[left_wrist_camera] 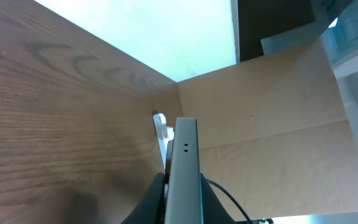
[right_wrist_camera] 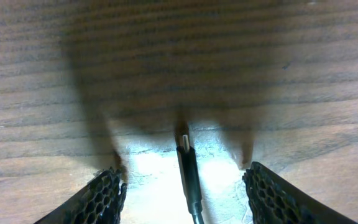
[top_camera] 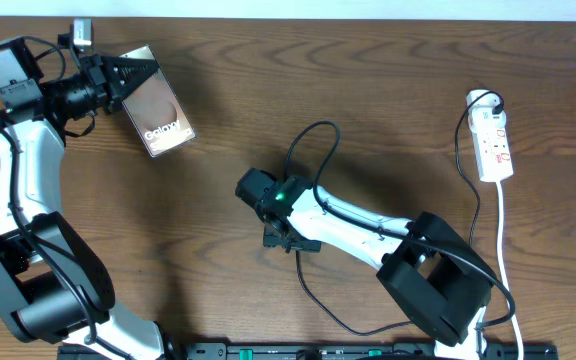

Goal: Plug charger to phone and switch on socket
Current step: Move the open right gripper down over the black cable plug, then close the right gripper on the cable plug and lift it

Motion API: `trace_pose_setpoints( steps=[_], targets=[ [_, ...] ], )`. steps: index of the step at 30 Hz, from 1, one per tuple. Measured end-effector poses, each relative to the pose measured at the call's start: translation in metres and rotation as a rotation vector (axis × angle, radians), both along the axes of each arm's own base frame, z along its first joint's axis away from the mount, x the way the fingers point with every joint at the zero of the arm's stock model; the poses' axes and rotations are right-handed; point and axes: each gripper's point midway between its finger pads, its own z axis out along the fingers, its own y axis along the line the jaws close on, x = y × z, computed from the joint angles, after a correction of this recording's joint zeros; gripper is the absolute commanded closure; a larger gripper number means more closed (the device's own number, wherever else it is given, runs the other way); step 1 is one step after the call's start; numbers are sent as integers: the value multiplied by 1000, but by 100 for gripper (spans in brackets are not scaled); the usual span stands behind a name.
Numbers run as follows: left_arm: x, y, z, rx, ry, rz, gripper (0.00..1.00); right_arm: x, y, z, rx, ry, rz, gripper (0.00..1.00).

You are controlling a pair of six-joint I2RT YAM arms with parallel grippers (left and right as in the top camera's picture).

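My left gripper (top_camera: 131, 76) is shut on the phone (top_camera: 158, 118), a brown-grey slab with white "Galaxy" lettering, and holds it tilted at the back left. In the left wrist view the phone's grey edge (left_wrist_camera: 185, 155) stands between the jaws. My right gripper (top_camera: 289, 238) is open near the table's middle, pointing down. In the right wrist view its fingers (right_wrist_camera: 184, 177) straddle the charger's black connector tip (right_wrist_camera: 186, 155), which lies on the wood, not gripped. The charger's thin black cable (top_camera: 313, 128) loops behind the arm. The white socket (top_camera: 494, 145) lies at the far right.
A black plug (top_camera: 492, 101) sits at the socket's far end and a white cord (top_camera: 500, 240) runs toward the front edge. More black cable (top_camera: 318, 300) curves along the front. A cardboard wall (left_wrist_camera: 272, 118) stands beyond the table in the left wrist view.
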Motion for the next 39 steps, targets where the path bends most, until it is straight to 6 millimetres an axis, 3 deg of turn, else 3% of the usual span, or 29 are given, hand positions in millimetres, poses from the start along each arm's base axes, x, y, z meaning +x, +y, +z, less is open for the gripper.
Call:
trace_pose_setpoints(
  steps=[23, 30, 39],
  targets=[
    [0, 0, 0, 0, 0, 0, 92, -5, -1, -6, 3, 41, -9, 45],
    [0, 0, 0, 0, 0, 0, 92, -3, -7, -7, 26, 102, -54, 54],
    [0, 0, 0, 0, 0, 0, 93, -3, -7, -7, 33, 114, -60, 54]
  ],
)
